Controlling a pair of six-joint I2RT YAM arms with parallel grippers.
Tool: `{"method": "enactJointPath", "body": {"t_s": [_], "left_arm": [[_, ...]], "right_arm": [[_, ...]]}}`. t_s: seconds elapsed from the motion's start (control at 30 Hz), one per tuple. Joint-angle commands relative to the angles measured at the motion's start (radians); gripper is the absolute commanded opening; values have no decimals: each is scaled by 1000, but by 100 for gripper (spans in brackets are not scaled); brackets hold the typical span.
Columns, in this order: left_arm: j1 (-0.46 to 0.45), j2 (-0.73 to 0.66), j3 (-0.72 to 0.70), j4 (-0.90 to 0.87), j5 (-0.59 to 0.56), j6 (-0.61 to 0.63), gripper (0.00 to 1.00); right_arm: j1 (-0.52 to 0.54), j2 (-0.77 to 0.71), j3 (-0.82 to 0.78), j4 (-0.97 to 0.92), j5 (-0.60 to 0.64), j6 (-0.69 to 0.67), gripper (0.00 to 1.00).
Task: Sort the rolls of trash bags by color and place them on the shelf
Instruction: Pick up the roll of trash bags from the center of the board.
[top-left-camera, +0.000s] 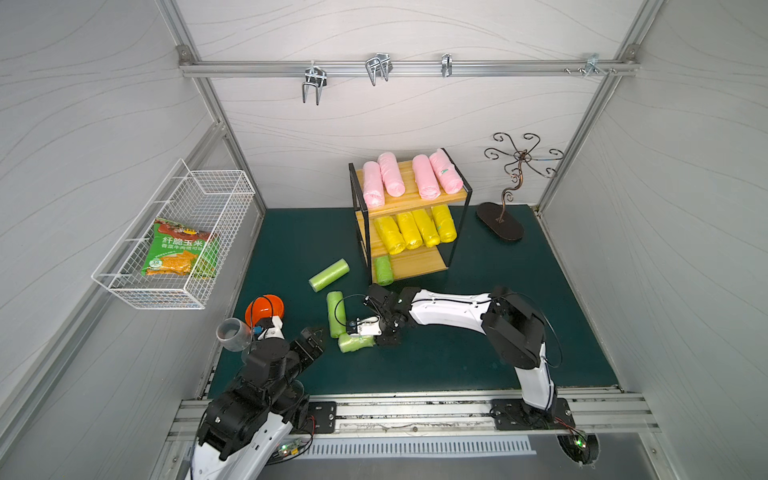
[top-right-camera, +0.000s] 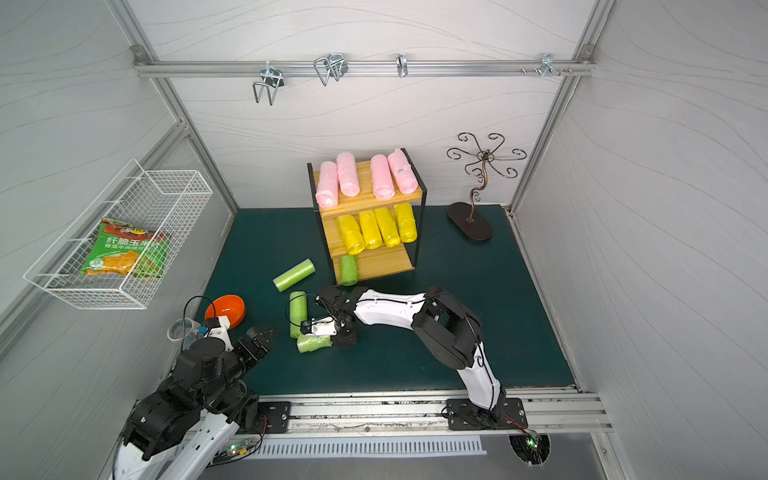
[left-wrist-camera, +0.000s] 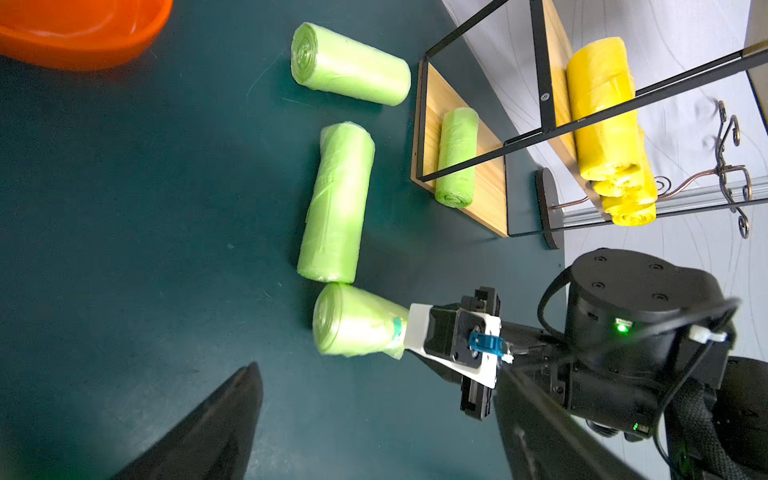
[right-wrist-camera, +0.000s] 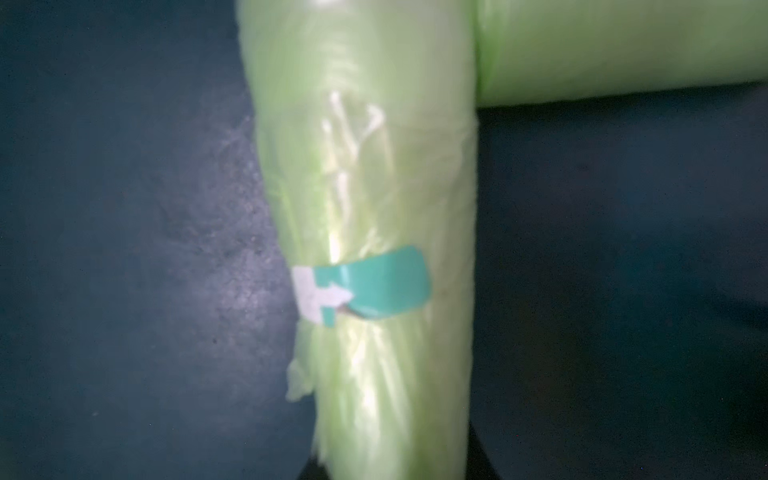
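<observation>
The shelf (top-left-camera: 419, 264) stands at the back of the green mat. Its top board carries several pink rolls (top-left-camera: 390, 174), its middle board several yellow rolls (top-left-camera: 415, 228). One light green roll (top-left-camera: 383, 270) lies at the left end of the bottom board. Two more green rolls (top-left-camera: 329, 274) (top-left-camera: 336, 313) lie loose on the mat in front. My right gripper (top-left-camera: 365, 341) is shut on a third green roll (left-wrist-camera: 353, 320) with a teal label (right-wrist-camera: 374, 286), low on the mat and touching the end of the roll beside it. My left gripper (top-left-camera: 311, 336) hangs open, nothing in it, just left of that roll.
An orange bowl (top-left-camera: 266, 309) and a clear cup (top-left-camera: 232, 332) sit at the mat's front left by my left arm. A white wire basket (top-left-camera: 124, 286) holding a snack bag hangs on the left wall. A curly metal hook stand (top-left-camera: 500, 220) stands right of the shelf.
</observation>
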Motion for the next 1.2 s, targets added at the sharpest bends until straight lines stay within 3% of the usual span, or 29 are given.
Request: {"method": "enactJointPath", "body": {"t_s": [0.0, 0.3, 0.5, 0.77, 1.0, 1.17], "left_arm": [[-5, -11, 25, 34, -17, 3, 92], [-5, -5, 26, 35, -20, 6, 92], [-5, -7, 26, 36, -18, 5, 92], [-5, -9, 23, 38, -13, 5, 91], [-5, -13, 22, 36, -9, 3, 91], [-5, -14, 22, 35, -8, 1, 91]], "right_arm": [[-31, -31, -2, -64, -34, 101, 0], [-119, -188, -16, -85, -175, 467, 0], [-148, -334, -214, 114, -291, 681, 0], [-239, -447, -437, 347, -173, 991, 0], [-307, -385, -386, 342, 2, 1152, 0], [-387, -323, -346, 394, 3, 1232, 0]]}}
